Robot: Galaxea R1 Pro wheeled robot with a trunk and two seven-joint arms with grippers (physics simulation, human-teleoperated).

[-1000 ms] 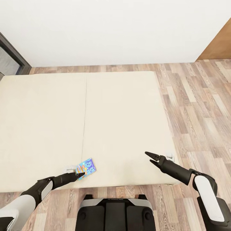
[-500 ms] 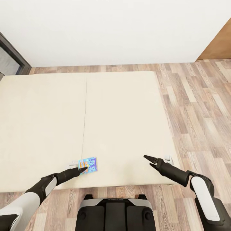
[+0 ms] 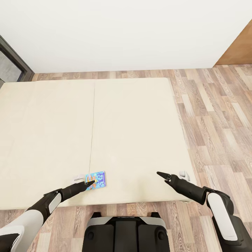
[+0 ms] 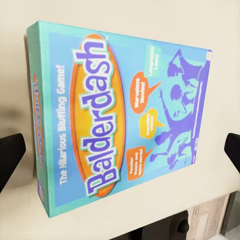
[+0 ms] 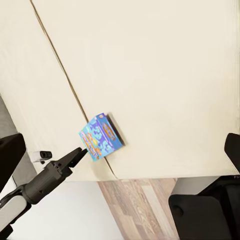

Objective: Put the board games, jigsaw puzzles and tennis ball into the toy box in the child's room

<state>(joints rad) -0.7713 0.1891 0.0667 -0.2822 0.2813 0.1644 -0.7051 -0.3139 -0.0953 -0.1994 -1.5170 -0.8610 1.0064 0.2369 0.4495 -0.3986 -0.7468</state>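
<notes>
A turquoise Balderdash board game box (image 3: 96,179) lies flat on the cream bed (image 3: 133,133), close to its near edge. My left gripper (image 3: 89,183) is open, and its tips are at the box's near-left corner. In the left wrist view the box lid (image 4: 125,120) spreads between the two dark fingertips (image 4: 11,156), which stand wide apart. My right gripper (image 3: 163,176) is open and holds nothing. It hovers low over the bed's near right corner, well to the right of the box. The right wrist view looks across at the box (image 5: 100,136) and the left gripper (image 5: 70,160).
Wood floor (image 3: 217,115) runs along the bed's right side and in front of it. A white wall (image 3: 122,31) stands behind the bed, with a dark door frame (image 3: 14,59) at far left. My right arm's small white wrist camera shows over the bed's near right corner.
My left gripper has reached forward to the box, which turned from tilted to nearly square and shifted slightly away. My right gripper has edged a little toward the bed's near edge.
</notes>
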